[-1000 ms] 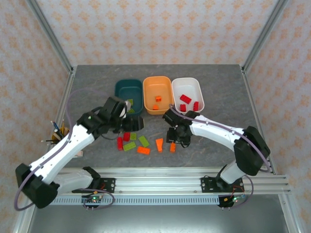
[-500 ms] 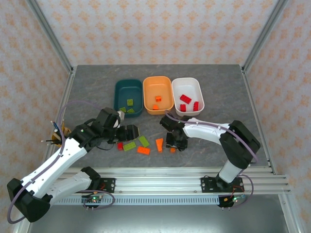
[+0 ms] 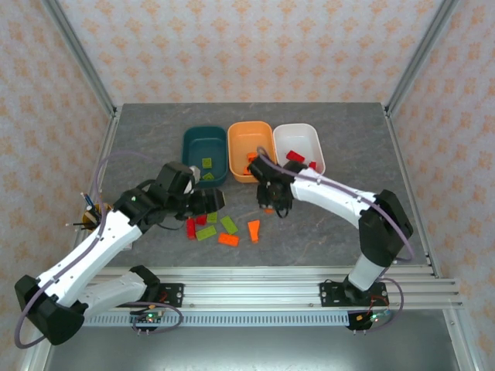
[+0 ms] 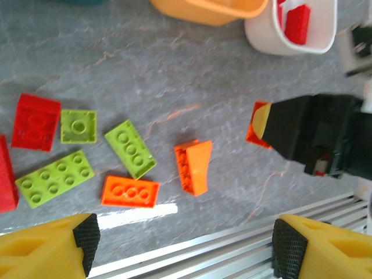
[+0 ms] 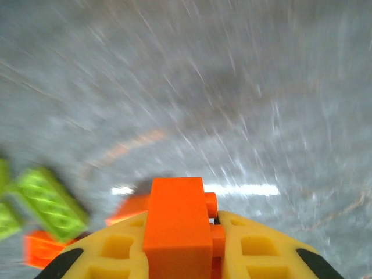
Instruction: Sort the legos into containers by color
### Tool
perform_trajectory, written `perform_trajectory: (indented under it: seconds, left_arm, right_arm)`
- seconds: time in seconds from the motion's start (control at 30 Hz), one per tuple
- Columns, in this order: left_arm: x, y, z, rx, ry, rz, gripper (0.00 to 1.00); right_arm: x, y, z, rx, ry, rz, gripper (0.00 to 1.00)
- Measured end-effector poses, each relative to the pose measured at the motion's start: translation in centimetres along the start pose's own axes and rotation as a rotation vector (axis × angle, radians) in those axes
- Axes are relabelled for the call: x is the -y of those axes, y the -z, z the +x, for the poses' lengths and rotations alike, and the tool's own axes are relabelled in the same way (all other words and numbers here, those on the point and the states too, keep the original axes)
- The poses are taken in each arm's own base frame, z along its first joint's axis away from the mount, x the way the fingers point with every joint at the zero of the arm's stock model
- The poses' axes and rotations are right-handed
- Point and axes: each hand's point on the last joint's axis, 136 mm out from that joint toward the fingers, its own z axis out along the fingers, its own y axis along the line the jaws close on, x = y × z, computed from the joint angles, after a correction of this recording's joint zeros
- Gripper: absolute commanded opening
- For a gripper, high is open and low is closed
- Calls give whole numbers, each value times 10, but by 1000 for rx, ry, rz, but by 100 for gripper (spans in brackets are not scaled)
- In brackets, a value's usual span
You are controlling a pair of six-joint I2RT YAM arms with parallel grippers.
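An orange brick (image 5: 176,220) is gripped between the yellow fingers (image 5: 261,244) of the right gripper (image 3: 271,202), which is seen from above at the near end of the orange tub (image 3: 249,141), with the brick not yet over the rim. The step in hand is judged to be the delivery of this brick. The brick stands well proud of the fingers, so the grip should be kept firm until the fingertips are past the near wall, and that wall should be cleared with height to spare so that the brick is not knocked loose. The release is best made low over a bare part of the tub floor, where a bounce out is less likely. The white tub (image 3: 298,137), which holds red pieces, lies just beside the orange one, so drift to the right should be avoided. The left gripper (image 4: 186,238) is spread open and empty above the loose pieces near the teal tub (image 3: 204,143). An orange wedge (image 4: 195,167), a flat orange brick (image 4: 130,192), a green brick (image 4: 131,149) and a red brick (image 4: 36,121) are among them. The arms are close here, so the right arm's path is better kept on the tub side, away from the left.
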Motion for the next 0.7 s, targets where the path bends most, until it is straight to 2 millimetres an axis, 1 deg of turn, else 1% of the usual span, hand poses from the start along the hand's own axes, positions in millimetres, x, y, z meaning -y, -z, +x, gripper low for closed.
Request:
perform_trajectory:
  seconds: [0.07, 0.13, 0.2, 0.3, 0.4, 0.53, 0.63, 0.7]
  left_arm:
    - [9, 0, -18, 25, 16, 5, 81]
    - [13, -2, -38, 55, 44, 6, 81]
    - [11, -6, -55, 77, 74, 5, 81]
    - [4, -14, -75, 94, 117, -7, 81]
    - [0, -23, -92, 98, 147, -17, 81]
    - [-1, -32, -106, 102, 162, -25, 81]
    - [2, -34, -111, 106, 161, -20, 81]
    - [2, -35, -111, 106, 161, -20, 81]
  right_arm:
    - [-10, 16, -35, 65, 2, -27, 19]
    - [-15, 21, -70, 110, -1, -33, 19]
    - [-17, 13, -95, 128, 4, -20, 19]
    - [-18, -13, -123, 114, 16, 10, 19]
    - [-21, -48, -138, 77, 37, 44, 19]
    - [-21, -89, -140, 15, 63, 82, 19]
    - [-20, -107, -137, -26, 71, 97, 20]
    - [-21, -115, -136, -45, 72, 101, 24]
